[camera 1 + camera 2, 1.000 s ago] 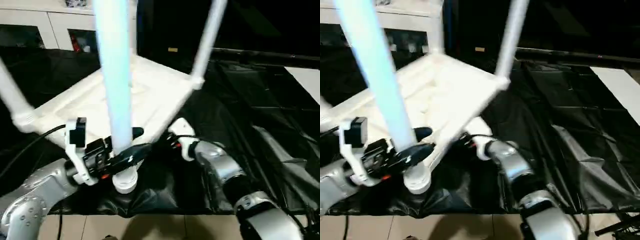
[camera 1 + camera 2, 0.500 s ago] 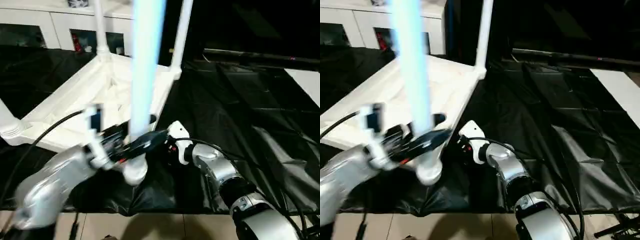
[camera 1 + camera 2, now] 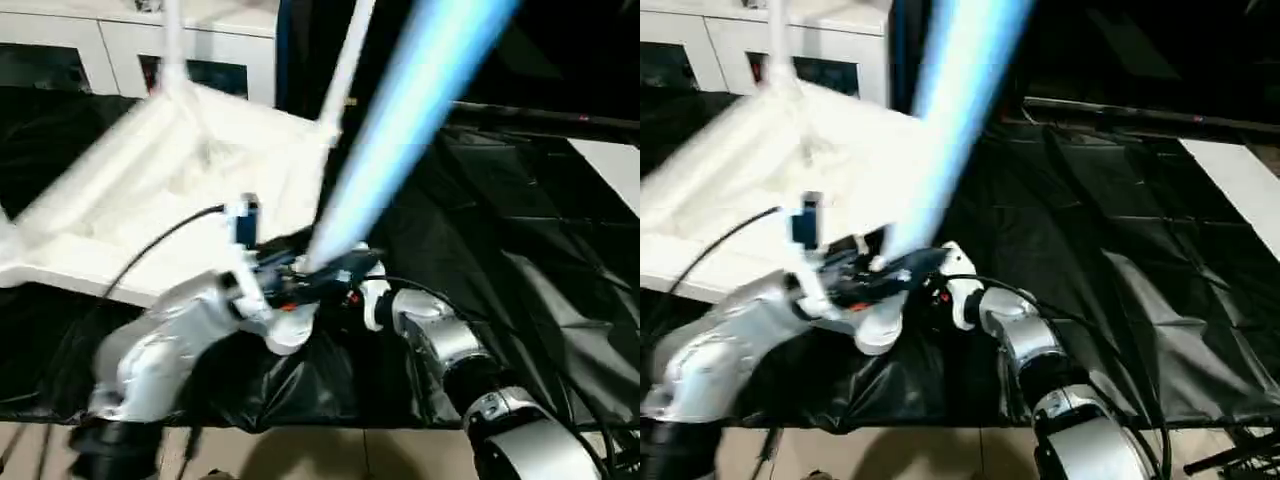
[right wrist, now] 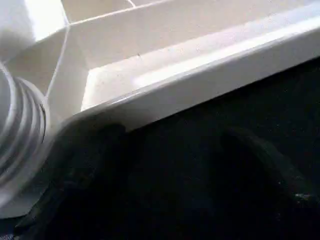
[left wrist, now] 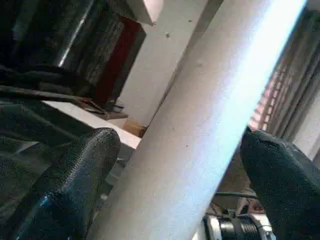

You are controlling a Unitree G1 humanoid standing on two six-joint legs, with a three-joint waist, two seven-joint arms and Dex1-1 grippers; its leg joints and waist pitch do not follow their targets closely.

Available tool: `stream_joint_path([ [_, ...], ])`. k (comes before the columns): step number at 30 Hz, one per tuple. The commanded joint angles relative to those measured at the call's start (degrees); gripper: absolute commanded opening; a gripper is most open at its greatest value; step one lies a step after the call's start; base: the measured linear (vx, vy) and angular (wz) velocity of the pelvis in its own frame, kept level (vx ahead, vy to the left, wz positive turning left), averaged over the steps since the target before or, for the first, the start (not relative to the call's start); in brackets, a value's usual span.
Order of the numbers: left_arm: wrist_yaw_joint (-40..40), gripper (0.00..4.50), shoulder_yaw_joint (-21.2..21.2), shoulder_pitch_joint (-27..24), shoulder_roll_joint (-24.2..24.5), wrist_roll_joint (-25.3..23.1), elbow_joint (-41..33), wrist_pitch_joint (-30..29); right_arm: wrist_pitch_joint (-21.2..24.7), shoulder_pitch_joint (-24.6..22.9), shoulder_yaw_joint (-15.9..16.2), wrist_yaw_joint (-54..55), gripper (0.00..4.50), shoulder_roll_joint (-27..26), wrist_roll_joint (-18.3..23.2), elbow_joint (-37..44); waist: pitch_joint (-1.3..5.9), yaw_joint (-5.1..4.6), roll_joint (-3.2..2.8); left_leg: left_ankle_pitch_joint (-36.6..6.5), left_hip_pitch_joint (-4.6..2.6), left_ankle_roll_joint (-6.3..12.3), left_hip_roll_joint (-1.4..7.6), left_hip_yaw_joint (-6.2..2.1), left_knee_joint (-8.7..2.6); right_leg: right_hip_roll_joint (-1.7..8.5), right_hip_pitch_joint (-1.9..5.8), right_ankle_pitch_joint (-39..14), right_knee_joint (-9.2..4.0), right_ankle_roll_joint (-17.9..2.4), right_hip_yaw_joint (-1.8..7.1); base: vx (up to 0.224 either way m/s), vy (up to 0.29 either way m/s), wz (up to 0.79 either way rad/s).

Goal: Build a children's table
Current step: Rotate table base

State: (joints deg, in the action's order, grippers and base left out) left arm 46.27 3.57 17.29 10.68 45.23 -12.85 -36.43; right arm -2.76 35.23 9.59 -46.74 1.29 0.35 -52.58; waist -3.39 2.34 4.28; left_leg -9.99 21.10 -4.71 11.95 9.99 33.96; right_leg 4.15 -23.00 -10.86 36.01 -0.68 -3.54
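The children's table top point(image 3: 130, 200) lies upside down on black cloth at the left, ribbed underside up. Two legs point(image 3: 345, 70) stand in its far corner sockets. My left gripper point(image 3: 310, 275) is shut on a third long white leg point(image 3: 400, 120) just above its flared end point(image 3: 288, 335), and the leg leans up to the right. In the left wrist view this leg point(image 5: 200, 115) fills the space between the black fingers point(image 5: 75, 185). My right gripper point(image 3: 362, 290) stands open at the table's near rim point(image 4: 200, 65), beside a round corner socket point(image 4: 15, 145), with only cloth between its fingers.
A white cabinet with glass doors point(image 3: 60, 50) stands at the back left. Wrinkled black cloth point(image 3: 500, 200) covers the ground to the right, with a pale strip point(image 3: 615, 165) at its far right edge. Bare floor point(image 3: 300, 455) runs along the front. A black cable point(image 3: 150, 255) crosses my left forearm.
The held leg has swung from upright to leaning right, and my left arm has moved right with it. The table top has turned. My right gripper has stayed at the rim.
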Motion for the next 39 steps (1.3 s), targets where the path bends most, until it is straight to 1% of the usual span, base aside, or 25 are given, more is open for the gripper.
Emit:
stream_joint_path([
  [1, 1.6, 4.46, 6.4, 2.3, -2.6, -0.9, 0.5, 0.2, -2.5, 2.1, 1.6, -1.7, 3.46, -3.9, 1.1, 1.0, 3.64, 0.59, -1.35, -14.6, -0.67, -1.76, 1.33, -0.17, -4.24, 3.24, 2.83, -10.8, -4.23, -12.0, 2.61, 0.000, 0.000, 0.00],
  [6, -0.4, 4.46, 6.3, 3.3, -3.6, -5.2, 4.1, 4.2, -3.3, 2.8, 0.2, 0.0, 3.46, -3.1, 0.7, 0.1, 3.60, 0.59, -1.34, -15.7, -0.69, -1.81, 1.43, -0.27, -4.31, 3.39, 2.80, -12.7, -4.50, -11.4, 2.62, 0.000, 0.000, 0.00],
  [7, -1.0, 4.46, 5.7, 3.5, -3.6, -6.1, 4.9, 5.1, -3.5, 3.0, -0.3, 0.7, 3.46, -2.5, 0.7, -0.1, 3.62, 0.64, -1.40, -15.7, -0.71, -1.83, 1.41, -0.26, -4.28, 3.38, 2.76, -12.6, -4.47, -11.4, 2.62, 0.000, 0.000, 0.00],
  [11, -1.0, 4.46, 4.6, 3.7, -2.9, -7.4, 5.9, 6.1, -3.6, 3.3, -1.3, 1.4, 3.46, -1.4, 0.9, -0.2, 3.65, 0.82, -1.41, -15.3, -0.79, -1.77, 1.40, -0.24, -4.26, 3.28, 2.78, -12.2, -4.41, -11.2, 2.58, 0.000, 0.000, 0.00],
  [12, -0.7, 4.46, 4.1, 3.7, -2.4, -7.6, 6.2, 6.4, -3.8, 3.5, -1.6, 1.8, 3.46, -1.0, 0.8, -0.3, 3.70, 0.98, -1.51, -14.9, -0.85, -1.75, 1.40, -0.23, -4.22, 3.25, 2.74, -11.4, -4.30, -11.4, 2.57, 0.000, 0.000, 0.00],
  [14, -0.4, 4.46, 3.7, 3.7, -1.9, -8.1, 6.6, 6.9, -4.0, 3.8, -2.1, 2.5, 3.46, -0.6, 0.7, -0.8, 3.75, 1.09, -1.47, -14.6, -0.85, -1.70, 1.35, -0.19, -4.21, 3.19, 2.76, -10.6, -4.19, -11.6, 2.55, 0.000, 0.000, 0.00],
  [15, -0.3, 4.46, 3.4, 3.7, -1.6, -8.3, 6.7, 7.1, -4.1, 3.9, -2.3, 3.0, 3.46, -0.4, 0.8, -0.9, 3.74, 1.04, -1.43, -14.5, -0.73, -1.65, 1.32, -0.17, -4.22, 3.21, 2.79, -10.3, -4.13, -11.8, 2.57, 0.000, 0.000, 0.00],
  [19, -0.1, 4.46, 3.0, 3.7, -0.5, -9.6, 7.5, 8.1, -4.2, 4.1, -3.0, 3.9, 3.46, -0.1, 0.8, -1.1, 3.74, 1.05, -1.46, -14.1, -0.76, -1.45, 1.35, -0.15, -4.22, 3.24, 2.80, -9.8, -4.09, -12.0, 2.56, 0.000, 0.000, 0.00],
  [22, 1.3, 4.46, 4.5, 3.6, 3.5, -13.8, 8.7, 9.4, -4.2, 3.9, -3.6, 4.6, 3.46, 1.4, 0.4, 0.4, 3.67, 1.13, -1.64, -14.9, -0.91, -1.42, 1.31, -0.28, -4.30, 3.24, 2.66, -11.3, -4.24, -11.4, 2.51, 0.000, 0.000, 0.00],
  [23, 2.3, 4.46, 5.6, 3.3, 5.4, -15.7, 9.0, 10.3, -3.9, 3.5, -3.9, 4.0, 3.46, 2.4, 0.7, 1.5, 3.64, 1.08, -1.49, -15.1, -0.90, -1.33, 1.35, -0.27, -4.37, 3.19, 2.74, -11.8, -4.35, -11.0, 2.52, 0.000, 0.000, 0.00],
  [24, 3.4, 4.46, 6.6, 3.0, 7.4, -17.4, 9.2, 10.5, -3.7, 3.0, -4.2, 3.2, 3.46, 3.6, 1.0, 2.7, 3.63, 1.00, -1.08, -15.0, -0.81, -1.21, 1.35, -0.26, -4.37, 3.21, 2.73, -12.4, -4.35, -10.6, 2.55, 0.000, 0.000, 0.00],
  [25, 4.0, 4.46, 7.3, 2.8, 8.7, -18.4, 9.3, 10.7, -3.5, 2.7, -4.3, 2.6, 3.46, 4.4, 1.2, 3.4, 3.63, 1.15, -1.40, -14.6, -0.89, -1.26, 1.42, -0.29, -4.35, 3.30, 2.70, -12.3, -4.18, -10.4, 2.61, 0.000, 0.000, 0.00],
  [26, 5.7, 4.46, 8.0, 2.4, 10.6, -19.6, 9.5, 11.5, -3.1, 2.1, -4.6, 1.2, 3.46, 5.8, 1.7, 4.9, 3.66, 1.21, -1.37, -14.2, -0.99, -1.22, 1.42, -0.22, -4.27, 3.31, 2.62, -12.0, -4.20, -10.4, 2.64, 0.000, 0.000, 0.00],
  [28, 7.6, 4.46, 8.3, 1.8, 13.4, -21.5, 10.7, 13.1, -2.7, 0.9, -4.8, -1.2, 3.46, 8.5, 2.1, 7.5, 3.61, 1.58, -1.61, -13.6, -1.10, -1.10, 1.38, -0.10, -4.25, 3.12, 2.56, -10.8, -4.15, -10.4, 2.64, 0.000, 0.000, 0.00],
  [29, 8.9, 4.46, 8.0, 1.7, 15.2, -22.5, 12.1, 14.2, -2.7, -0.2, -4.6, -3.2, 3.46, 11.0, 1.9, 9.4, 3.61, 1.81, -1.86, -13.5, -1.21, -1.18, 1.28, -0.01, -4.18, 3.00, 2.49, -9.9, -4.10, -10.6, 2.66, 0.000, 0.000, 0.00],
  [30, 9.6, 4.46, 7.9, 1.7, 16.0, -22.8, 12.8, 14.5, -2.8, -0.7, -4.4, -4.0, 3.46, 12.1, 1.6, 10.1, 3.61, 1.81, -1.86, -13.5, -1.21, -1.18, 1.28, -0.01, -4.18, 3.00, 2.49, -9.9, -4.10, -10.6, 2.66, 0.000, 0.000, 0.00],
  [31, 11.6, 4.18, 7.9, 1.7, 17.9, -23.2, 14.0, 15.2, -3.2, -1.8, -3.8, -5.9, 3.46, 14.7, 1.0, 11.7, 3.69, 2.27, -1.89, -13.1, -1.22, -1.15, 1.17, 0.01, -4.15, 2.98, 2.64, -9.4, -4.08, -10.6, 2.63, 0.000, 0.000, 0.00],
  [32, 12.0, 4.18, 7.9, 1.7, 18.3, -23.3, 14.2, 15.2, -3.3, -2.0, -3.7, -6.2, 3.46, 15.1, 0.8, 11.9, 3.73, 2.44, -1.80, -12.9, -1.22, -1.15, 1.15, 0.05, -4.12, 3.00, 2.68, -9.2, -4.10, -10.6, 2.64, 0.000, 0.000, 0.00],
  [33, 14.3, 4.10, 8.7, 2.1, 20.4, -24.2, 15.8, 16.1, -4.2, -3.6, -2.9, -8.6, 3.46, 17.8, 0.2, 14.2, 3.78, 2.66, -1.87, -12.8, -1.24, -1.26, 1.14, 0.06, -4.12, 2.98, 2.67, -8.5, -3.98, -11.0, 2.63, 0.000, 0.000, 0.00],
  [34, 15.1, 4.08, 9.4, 2.5, 21.4, -25.1, 16.8, 16.8, -4.5, -4.3, -2.6, -9.6, 3.46, 18.9, 0.1, 15.5, 3.77, 2.74, -1.85, -12.9, -1.20, -1.14, 1.10, 0.05, -4.14, 2.98, 2.71, -8.4, -4.05, -11.1, 2.62, 0.000, 0.000, 0.00],
  [35, 15.1, 4.08, 9.4, 2.5, 21.4, -25.1, 16.8, 16.8, -4.5, -4.3, -2.6, -9.6, 3.46, 18.9, 0.1, 15.5, 3.72, 2.79, -1.76, -13.4, -1.16, -1.01, 1.14, 0.04, -4.16, 3.04, 2.75, -8.7, -4.09, -11.1, 2.65, 0.000, 0.000, 0.00],
  [36, 15.9, 4.08, 10.2, 2.9, 22.4, -26.5, 18.0, 18.0, -4.1, -5.0, -2.4, -10.8, 3.46, 19.8, 0.3, 17.0, 3.72, 2.66, -1.73, -13.6, -1.05, -1.11, 1.14, 0.00, -4.17, 3.10, 2.79, -9.0, -3.96, -11.3, 2.63, 0.000, 0.000, 0.00],
  [37, 16.2, 3.80, 10.8, 3.2, 23.0, -27.5, 18.7, 18.8, -3.7, -5.4, -2.4, -11.5, 3.46, 20.4, 0.6, 17.9, 3.62, 2.68, -1.77, -14.3, -1.04, -1.03, 1.21, -0.08, -4.23, 3.27, 2.77, -10.9, -4.18, -11.1, 2.69, 0.000, 0.000, 0.00],
  [38, 16.5, 3.71, 11.6, 3.7, 23.7, -29.1, 20.2, 19.9, -2.9, -6.1, -2.1, -13.3, 3.46, 21.4, 1.1, 19.7, 3.57, 2.72, -1.77, -15.1, -1.13, -0.85, 1.18, -0.09, -4.25, 3.15, 2.74, -12.3, -4.50, -10.6, 2.65, 0.000, 0.000, 0.00],
  [39, 16.6, 3.69, 12.3, 4.4, 24.1, -30.7, 21.9, 21.3, -2.1, -6.8, -1.6, -14.9, 3.46, 22.4, 1.5, 21.6, 3.58, 2.72, -1.77, -15.3, -1.16, -0.93, 1.24, -0.14, -4.22, 3.30, 2.66, -12.6, -4.38, -10.7, 2.70, 0.000, 0.000, 0.00],
])
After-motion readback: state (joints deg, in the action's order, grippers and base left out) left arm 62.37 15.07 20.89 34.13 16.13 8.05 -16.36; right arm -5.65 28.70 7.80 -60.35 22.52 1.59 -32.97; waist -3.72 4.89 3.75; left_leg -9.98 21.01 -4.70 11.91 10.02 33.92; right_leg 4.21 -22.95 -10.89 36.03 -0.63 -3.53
